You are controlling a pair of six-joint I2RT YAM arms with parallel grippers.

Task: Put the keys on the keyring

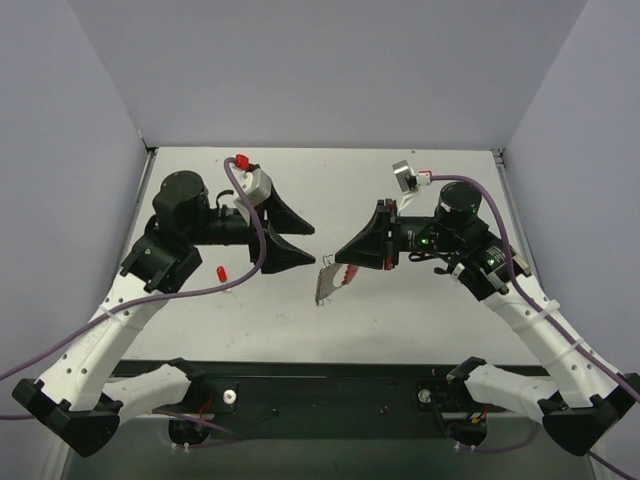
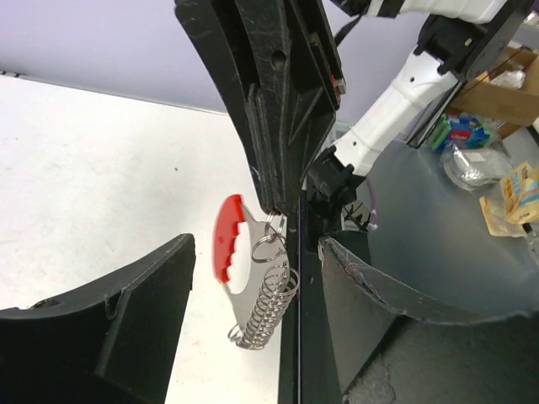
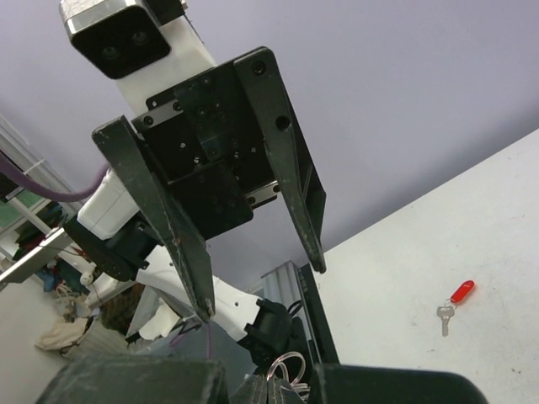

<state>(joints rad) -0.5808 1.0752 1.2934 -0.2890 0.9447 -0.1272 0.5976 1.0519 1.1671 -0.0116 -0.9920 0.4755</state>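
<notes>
My right end effector (image 1: 340, 257) is pinched on the keyring (image 2: 229, 241), which dangles below its tips. My left end effector (image 1: 303, 241) stands wide open and empty, facing it. The key (image 3: 445, 317) lies on the worktop (image 1: 400, 310) behind, beside my left arm (image 1: 160, 262), the nearer.

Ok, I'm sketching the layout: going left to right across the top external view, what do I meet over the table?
The red-tagged key → left gripper → right gripper. The keyring it holds overlaps it, so it is left out.
</notes>
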